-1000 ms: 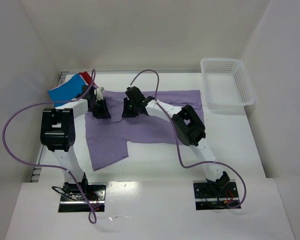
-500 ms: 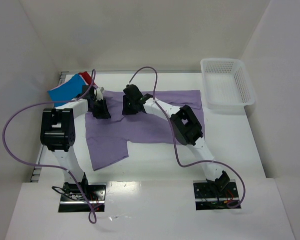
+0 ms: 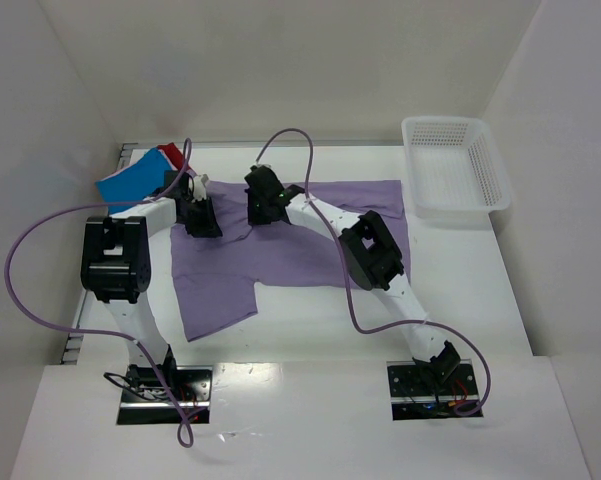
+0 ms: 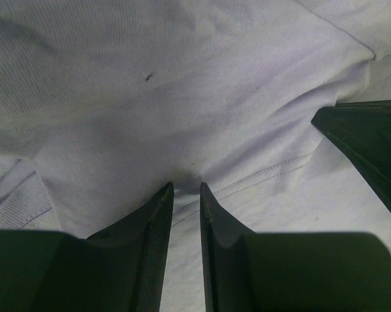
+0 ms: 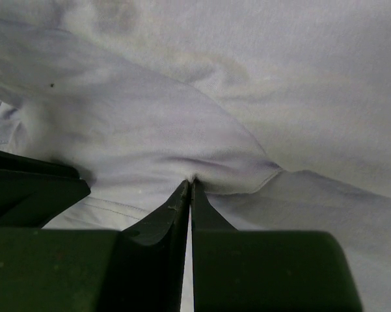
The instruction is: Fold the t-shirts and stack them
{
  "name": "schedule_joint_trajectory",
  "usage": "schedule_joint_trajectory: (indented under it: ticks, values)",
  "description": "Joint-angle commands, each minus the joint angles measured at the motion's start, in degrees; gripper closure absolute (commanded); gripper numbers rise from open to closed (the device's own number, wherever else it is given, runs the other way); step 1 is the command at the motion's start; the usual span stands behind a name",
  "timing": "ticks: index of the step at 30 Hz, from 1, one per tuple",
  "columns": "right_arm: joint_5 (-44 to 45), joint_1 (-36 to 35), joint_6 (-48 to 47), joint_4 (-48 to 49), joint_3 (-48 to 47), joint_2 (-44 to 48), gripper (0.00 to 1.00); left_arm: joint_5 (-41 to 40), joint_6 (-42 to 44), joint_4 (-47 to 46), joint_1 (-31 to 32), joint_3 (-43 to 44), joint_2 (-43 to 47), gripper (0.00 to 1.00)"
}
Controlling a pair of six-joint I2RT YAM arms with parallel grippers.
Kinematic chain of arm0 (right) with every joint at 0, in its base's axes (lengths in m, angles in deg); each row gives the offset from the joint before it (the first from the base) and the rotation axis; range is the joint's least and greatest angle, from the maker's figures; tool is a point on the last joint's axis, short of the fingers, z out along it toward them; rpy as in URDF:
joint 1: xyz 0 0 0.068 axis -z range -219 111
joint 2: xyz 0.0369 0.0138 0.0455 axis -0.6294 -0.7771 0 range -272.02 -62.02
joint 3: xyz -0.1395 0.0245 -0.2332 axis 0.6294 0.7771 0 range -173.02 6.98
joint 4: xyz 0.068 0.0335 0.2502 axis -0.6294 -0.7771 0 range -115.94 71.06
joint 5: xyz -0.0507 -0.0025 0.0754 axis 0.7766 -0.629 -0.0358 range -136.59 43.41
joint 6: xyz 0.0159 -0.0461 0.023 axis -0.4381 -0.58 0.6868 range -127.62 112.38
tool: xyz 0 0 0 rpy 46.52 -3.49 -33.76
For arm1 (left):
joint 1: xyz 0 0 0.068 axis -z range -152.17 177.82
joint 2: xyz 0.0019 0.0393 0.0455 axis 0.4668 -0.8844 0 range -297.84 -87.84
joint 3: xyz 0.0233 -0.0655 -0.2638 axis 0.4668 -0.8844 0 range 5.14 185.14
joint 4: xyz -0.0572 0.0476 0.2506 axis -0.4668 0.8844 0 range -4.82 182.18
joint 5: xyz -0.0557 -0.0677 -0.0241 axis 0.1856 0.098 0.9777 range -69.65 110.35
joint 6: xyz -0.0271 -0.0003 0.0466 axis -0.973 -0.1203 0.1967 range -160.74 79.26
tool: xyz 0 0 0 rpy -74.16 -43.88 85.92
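Note:
A large lavender t-shirt lies spread on the white table. Both grippers sit at its far edge, close together. My left gripper holds its fingertips slightly apart over the lavender cloth. My right gripper has its jaws pressed together on a bunched ridge of the same shirt. A folded blue t-shirt with a red one behind it lies at the far left corner.
A white mesh basket stands at the far right. White walls close in the table on the left, back and right. Purple cables loop above both arms. The right gripper's finger shows in the left wrist view.
My right gripper has moved a little toward the far left along the shirt's edge and closed on the cloth. The left gripper and the shirt's lower part have stayed put.

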Motion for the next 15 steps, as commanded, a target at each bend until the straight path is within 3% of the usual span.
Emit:
schedule_joint_trajectory:
  ticks: [1,4,9,11,15]
  values:
    - [-1.41,-0.44,-2.78,2.61,-4.33,1.25,0.94,-0.88,0.48,0.54,0.09,-0.09,-1.54,0.69]
    - [-5.29,-0.44,-3.49,4.45,-4.33,0.62,0.87,-0.88,0.48,0.54,0.09,-0.09,-1.54,0.69]
    - [-9.07,-0.44,-3.49,7.53,-3.81,0.62,0.87,-0.88,0.48,0.54,0.09,-0.09,-1.54,0.69]
    - [-10.4,-0.44,-3.49,8.15,-3.81,0.62,0.8,-0.36,0.48,0.54,0.09,-0.09,-2.06,0.69]
    - [-7.95,-0.44,-2.88,6.84,-3.81,0.62,0.56,-0.36,0.48,0.54,0.09,-0.09,-2.06,0.69]
